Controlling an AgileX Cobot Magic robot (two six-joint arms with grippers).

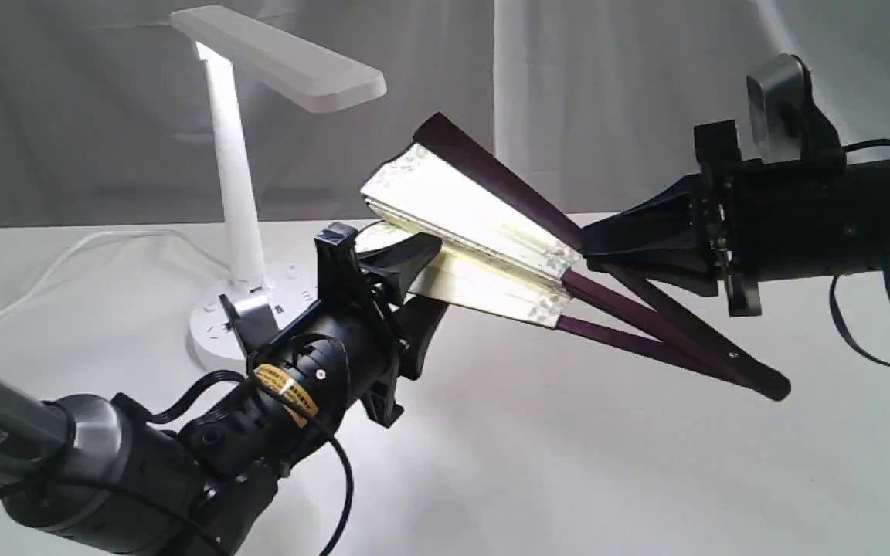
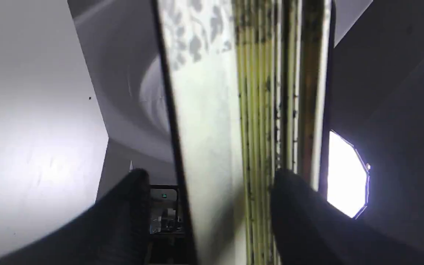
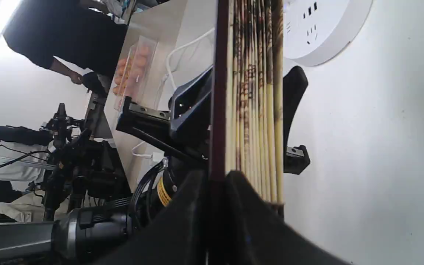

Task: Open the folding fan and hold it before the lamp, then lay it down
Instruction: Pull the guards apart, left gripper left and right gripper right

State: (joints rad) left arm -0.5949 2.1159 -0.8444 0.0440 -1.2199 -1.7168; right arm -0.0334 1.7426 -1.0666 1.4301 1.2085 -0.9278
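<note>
The right gripper (image 3: 217, 178) has its jaws pinched on the dark outer stick of the fan (image 3: 252, 110); the left gripper (image 3: 244, 95) straddles the pleats, lamp base (image 3: 326, 33) beyond.

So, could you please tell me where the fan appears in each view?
Exterior: fan at centre, partly spread, right of the lamp.
Left wrist: fan is a band through the middle.
Right wrist: fan is a pleated stack through the centre.
Shared landmark: left gripper, straddling the fan in all three.

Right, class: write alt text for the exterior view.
A partly opened fan is held above a white table: the right gripper clamps one outer stick, the left gripper straddles the pleats with open jaws. A white lamp stands behind.
</note>
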